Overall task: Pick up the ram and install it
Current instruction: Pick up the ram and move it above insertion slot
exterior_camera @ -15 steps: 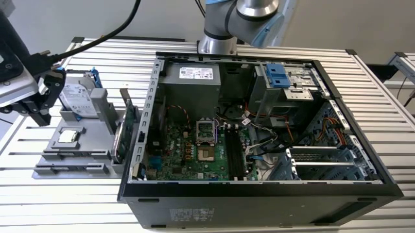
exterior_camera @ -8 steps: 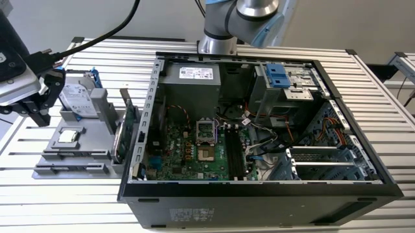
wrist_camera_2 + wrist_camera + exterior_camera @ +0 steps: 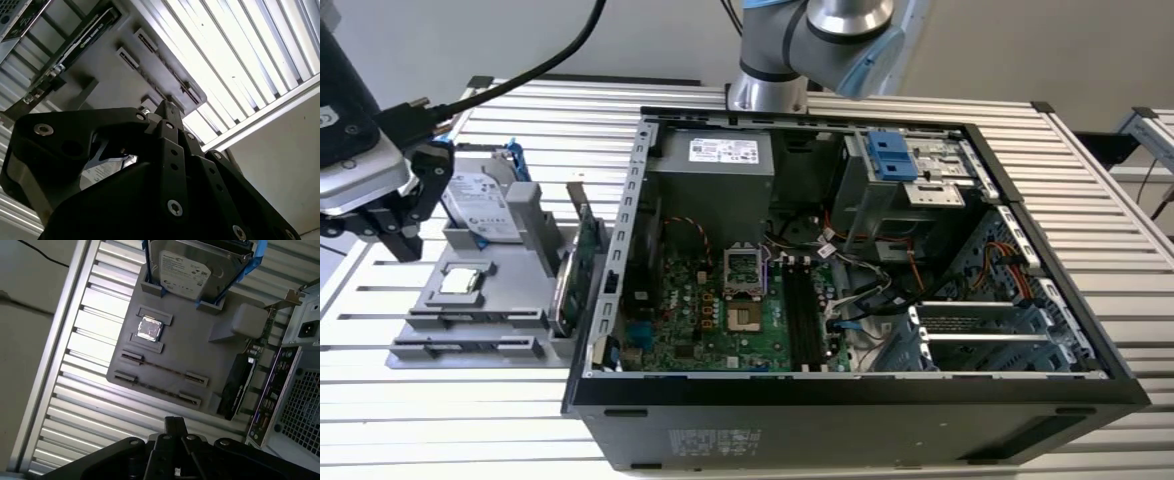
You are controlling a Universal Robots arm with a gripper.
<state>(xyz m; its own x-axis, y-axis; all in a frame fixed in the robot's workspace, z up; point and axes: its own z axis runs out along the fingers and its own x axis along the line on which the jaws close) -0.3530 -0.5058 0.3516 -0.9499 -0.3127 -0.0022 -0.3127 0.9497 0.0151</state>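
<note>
Two thin dark sticks stand on edge in the end slots of the grey holder (image 3: 190,345); the one farther from the holder's edge is the ram (image 3: 165,370), seen in the exterior view as a thin line (image 3: 474,316). My gripper (image 3: 394,245) hangs above the slatted table at the exterior view's left, beside and above the holder and apart from the ram. Its black fingertips (image 3: 174,422) lie close together with nothing between them, which also shows in the second wrist view (image 3: 167,107). The motherboard's dark ram slots (image 3: 803,315) lie inside the open case.
The holder also carries a silver hard drive in a blue frame (image 3: 187,270), a square processor chip (image 3: 150,329) and a green expansion card (image 3: 240,380). The open computer case (image 3: 854,400) stands to the holder's right, with cables and drive bays inside. The arm's base (image 3: 767,90) is behind the case.
</note>
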